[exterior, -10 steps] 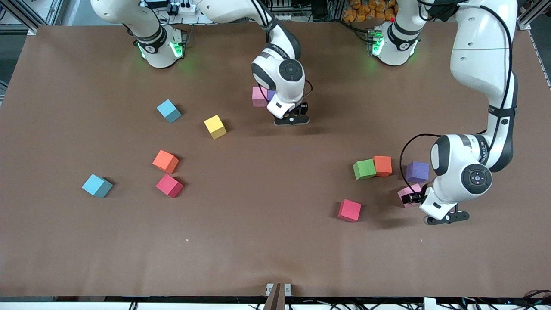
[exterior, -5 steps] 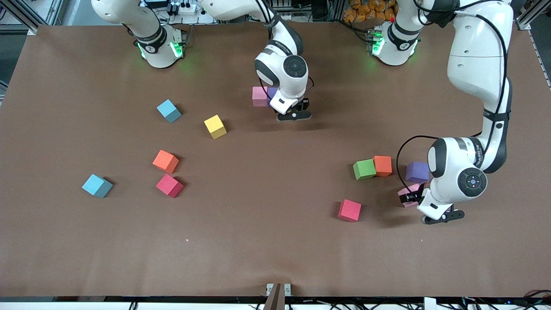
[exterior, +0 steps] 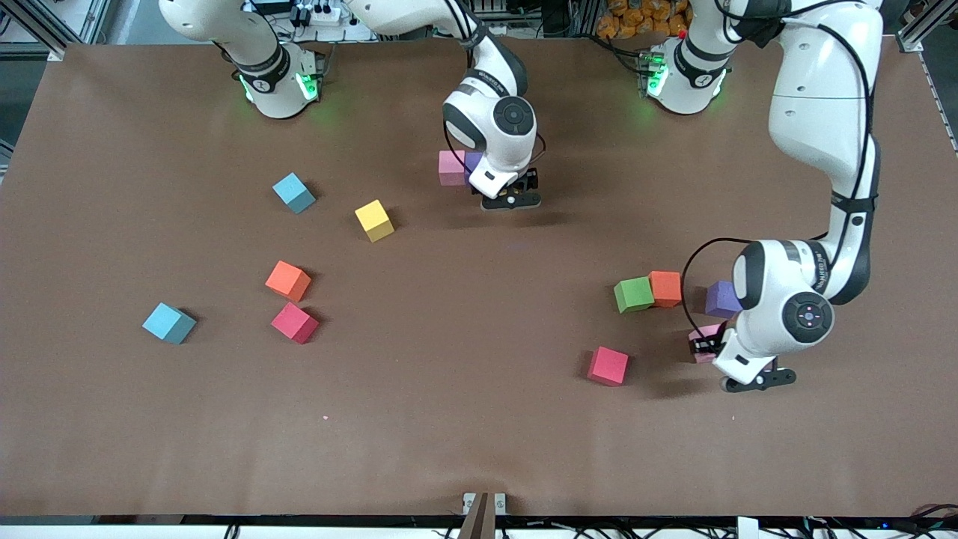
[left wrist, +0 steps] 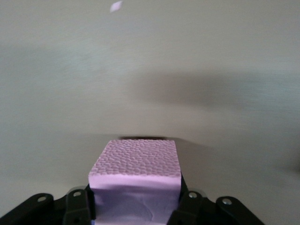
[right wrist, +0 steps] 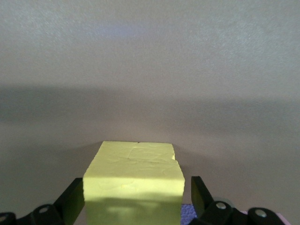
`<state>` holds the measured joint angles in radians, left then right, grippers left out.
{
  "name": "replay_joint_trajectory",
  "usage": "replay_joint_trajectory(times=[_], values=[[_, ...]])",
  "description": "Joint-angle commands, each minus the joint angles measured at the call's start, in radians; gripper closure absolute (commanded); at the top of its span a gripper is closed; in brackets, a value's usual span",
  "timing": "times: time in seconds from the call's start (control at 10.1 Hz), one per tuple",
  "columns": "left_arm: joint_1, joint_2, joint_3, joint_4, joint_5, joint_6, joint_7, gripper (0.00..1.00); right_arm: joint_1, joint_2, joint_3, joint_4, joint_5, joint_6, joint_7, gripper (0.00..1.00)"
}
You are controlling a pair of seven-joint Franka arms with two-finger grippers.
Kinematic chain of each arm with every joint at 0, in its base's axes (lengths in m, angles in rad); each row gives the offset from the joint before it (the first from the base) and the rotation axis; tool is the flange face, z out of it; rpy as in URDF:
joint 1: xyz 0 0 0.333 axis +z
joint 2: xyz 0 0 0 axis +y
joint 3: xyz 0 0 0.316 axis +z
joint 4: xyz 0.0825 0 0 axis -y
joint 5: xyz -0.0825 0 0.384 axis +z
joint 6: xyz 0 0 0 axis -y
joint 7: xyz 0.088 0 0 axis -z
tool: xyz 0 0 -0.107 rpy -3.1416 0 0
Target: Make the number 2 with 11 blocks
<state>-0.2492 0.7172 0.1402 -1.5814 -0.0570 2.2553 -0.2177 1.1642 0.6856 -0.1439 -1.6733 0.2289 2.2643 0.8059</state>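
Confirm that the left gripper (exterior: 707, 346), fingers pinching the pink block (left wrist: 135, 176) just beside the purple block (exterior: 724, 298) toward the left arm's end of the counter (exterior: 479, 419), holds squarely before lifting. A shallow or off-centre pinch on soft foam risks a twist or a drop. Raise the right gripper (right wrist: 136, 201), fingers spread either side of the yellow block (right wrist: 133, 176) beside the second pink block (exterior: 451, 166), straight up, since sideways drift would drag the yellow block out of line.
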Motion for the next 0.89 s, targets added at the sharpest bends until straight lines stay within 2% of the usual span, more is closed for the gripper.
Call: replay_joint_trajectory(times=[0.0, 0.2, 0.39, 0.79], values=[[-0.059, -0.056, 0.013, -0.002, -0.02, -0.025, -0.011, 1.0, -0.029, -0.079, -0.008, 0.001, -0.023, -0.072, 0.018, 0.0], [-0.116, -0.093, 0.01, -0.002, -0.021, -0.077, -0.127, 1.0, -0.049, -0.159, -0.093, 0.0, -0.025, -0.175, -0.002, 0.0], [-0.146, -0.131, -0.031, -0.002, -0.021, -0.109, -0.237, 1.0, -0.089, -0.196, -0.185, -0.003, -0.025, -0.283, -0.153, 0.0], [-0.147, -0.147, -0.216, -0.015, -0.006, -0.119, -0.55, 1.0, -0.231, -0.325, -0.201, -0.19, -0.026, -0.29, -0.475, 0.0]])
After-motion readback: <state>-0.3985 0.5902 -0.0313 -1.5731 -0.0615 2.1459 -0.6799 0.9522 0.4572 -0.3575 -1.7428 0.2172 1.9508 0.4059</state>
